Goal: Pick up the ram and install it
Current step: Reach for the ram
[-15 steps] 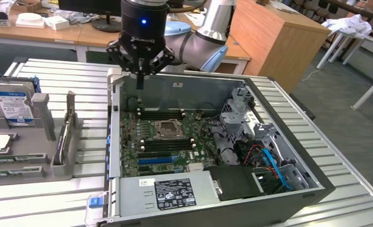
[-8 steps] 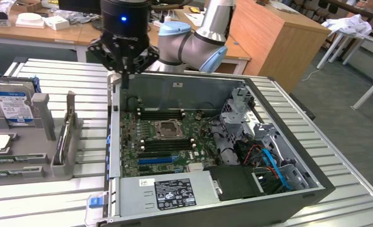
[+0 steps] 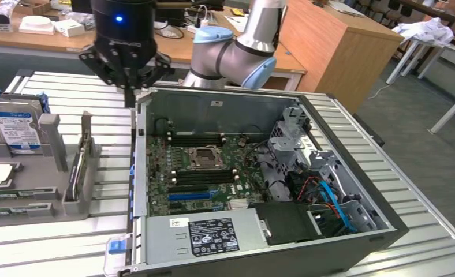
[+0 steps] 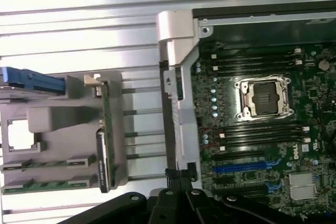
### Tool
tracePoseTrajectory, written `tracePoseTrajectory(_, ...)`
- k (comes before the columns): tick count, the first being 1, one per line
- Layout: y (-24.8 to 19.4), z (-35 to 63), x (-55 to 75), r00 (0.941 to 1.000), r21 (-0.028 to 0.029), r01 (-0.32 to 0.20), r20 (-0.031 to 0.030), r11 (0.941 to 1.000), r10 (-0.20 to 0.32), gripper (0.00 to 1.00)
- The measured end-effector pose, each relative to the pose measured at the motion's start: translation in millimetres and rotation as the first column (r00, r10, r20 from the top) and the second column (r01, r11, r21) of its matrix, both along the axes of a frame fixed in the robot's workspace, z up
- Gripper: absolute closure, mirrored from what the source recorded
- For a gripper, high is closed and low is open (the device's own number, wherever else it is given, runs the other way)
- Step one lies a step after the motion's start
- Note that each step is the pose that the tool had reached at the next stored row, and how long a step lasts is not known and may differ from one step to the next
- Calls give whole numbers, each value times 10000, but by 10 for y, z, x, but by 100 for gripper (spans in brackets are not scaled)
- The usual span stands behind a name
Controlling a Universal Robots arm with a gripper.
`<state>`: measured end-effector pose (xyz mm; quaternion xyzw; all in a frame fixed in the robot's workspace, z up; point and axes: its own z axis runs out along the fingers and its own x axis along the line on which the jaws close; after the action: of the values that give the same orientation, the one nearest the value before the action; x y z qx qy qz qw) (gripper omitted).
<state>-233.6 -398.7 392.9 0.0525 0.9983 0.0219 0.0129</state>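
The ram [image 3: 77,168] stands on its edge in slots of the grey holder [image 3: 50,199], at the exterior view's left of the open computer case. In the wrist view the ram [image 4: 104,129] shows as two thin green strips at the lower left. My gripper [image 3: 132,92] hangs high over the case's left wall, between the holder and the motherboard [image 3: 212,182]. Its fingers are shut with nothing between them. In the wrist view the gripper [image 4: 178,182] has its tips together above the case wall. The motherboard's black slots [image 4: 257,135] lie beside the processor socket [image 4: 264,97].
A hard drive [image 3: 15,130] with a blue-white label stands at the holder's far end. The two green sticks [image 4: 44,174] in the holder's slots are the ram. The case holds a power supply [image 3: 204,234], a drive cage [image 3: 297,141] and blue cables [image 3: 331,199]. A slatted metal table [image 3: 73,236] carries everything.
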Motion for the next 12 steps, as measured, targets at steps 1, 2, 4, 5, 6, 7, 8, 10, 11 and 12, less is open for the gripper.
tracePoseTrajectory(1, 0, -1, -45, 10000, 1, 1, 0, 10000, -1, 90)
tracePoseTrajectory(2, 0, -2, -90, 10000, 0, 1, 0, 10000, -1, 90)
tracePoseTrajectory(4, 0, -5, -178, 10000, -1, -1, 0, 10000, 1, 90)
tracePoseTrajectory(5, 0, -6, -223, 10000, 0, 0, 0, 10000, 0, 90)
tracePoseTrajectory(6, -1, -9, -273, 10000, 0, 1, 0, 10000, -1, 90)
tracePoseTrajectory(7, -5, -11, -318, 10000, 0, 0, 0, 10000, 0, 90)
tracePoseTrajectory(8, -10, -14, -362, 10000, 0, -1, 0, 10000, 1, 90)
tracePoseTrajectory(10, -23, -22, -452, 10000, 0, 0, 0, 10000, 0, 90)
tracePoseTrajectory(11, -33, -28, -498, 10000, 0, 1, 0, 10000, -1, 90)
tracePoseTrajectory(12, -44, -33, -542, 10000, 0, 1, -1, 10000, -1, 90)
